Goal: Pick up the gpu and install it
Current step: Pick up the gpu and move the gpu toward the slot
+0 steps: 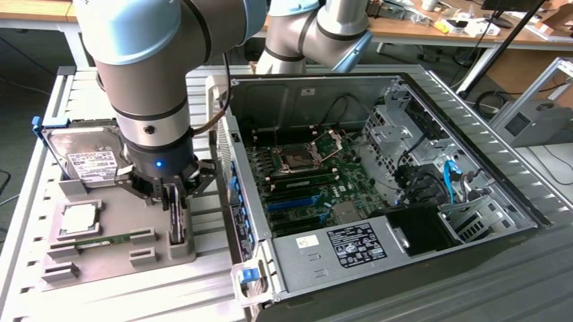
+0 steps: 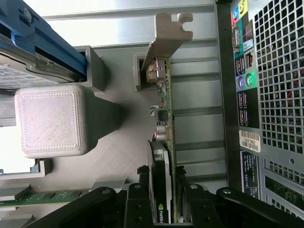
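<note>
The gpu [image 1: 176,216] stands on edge in a slot of the grey fixture tray [image 1: 117,261], at the exterior view's left of the open computer case [image 1: 376,168]. In the wrist view the gpu [image 2: 164,114] is a thin dark board with a black cooler. Its silver bracket [image 2: 166,40] is at the end away from the gripper. My gripper [image 1: 176,194] is lowered straight over the card. In the wrist view the gripper [image 2: 166,192] is open, with one of its fingers [image 2: 142,194] on each side of the card's near end and close to it.
The tray also carries a silver hard drive [image 1: 85,157], a processor [image 1: 79,218] and a green memory stick [image 1: 112,239]. The motherboard [image 1: 304,174] lies exposed inside the case. The case's rear panel with ports [image 2: 247,85] runs close beside the card.
</note>
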`<act>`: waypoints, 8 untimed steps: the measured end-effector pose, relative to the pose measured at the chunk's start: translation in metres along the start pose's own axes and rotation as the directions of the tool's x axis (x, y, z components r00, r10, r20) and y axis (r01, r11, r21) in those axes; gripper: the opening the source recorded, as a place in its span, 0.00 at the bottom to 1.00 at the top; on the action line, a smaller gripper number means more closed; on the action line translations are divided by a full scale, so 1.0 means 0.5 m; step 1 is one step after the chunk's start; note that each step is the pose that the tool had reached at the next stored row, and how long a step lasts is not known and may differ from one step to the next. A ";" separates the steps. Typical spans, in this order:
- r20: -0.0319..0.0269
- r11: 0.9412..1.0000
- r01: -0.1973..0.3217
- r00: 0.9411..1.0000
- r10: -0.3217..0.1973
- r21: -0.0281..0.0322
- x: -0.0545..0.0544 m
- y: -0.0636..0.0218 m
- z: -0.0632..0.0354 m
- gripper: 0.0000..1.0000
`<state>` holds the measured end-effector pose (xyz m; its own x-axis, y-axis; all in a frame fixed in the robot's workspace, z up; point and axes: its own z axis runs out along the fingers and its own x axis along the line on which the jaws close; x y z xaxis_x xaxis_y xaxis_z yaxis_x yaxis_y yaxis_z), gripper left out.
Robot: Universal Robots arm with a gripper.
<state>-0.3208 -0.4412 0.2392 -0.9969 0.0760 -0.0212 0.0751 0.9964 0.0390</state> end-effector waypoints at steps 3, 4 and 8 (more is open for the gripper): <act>0.000 1.000 0.000 1.000 0.000 0.000 0.000 0.000 0.000 0.34; 0.000 1.000 0.000 1.000 0.000 0.000 0.000 0.000 0.000 0.34; -0.001 1.000 0.000 1.000 0.000 0.000 -0.001 0.000 0.000 0.34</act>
<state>-0.3205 -0.4413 0.2392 -0.9969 0.0760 -0.0202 0.0752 0.9964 0.0389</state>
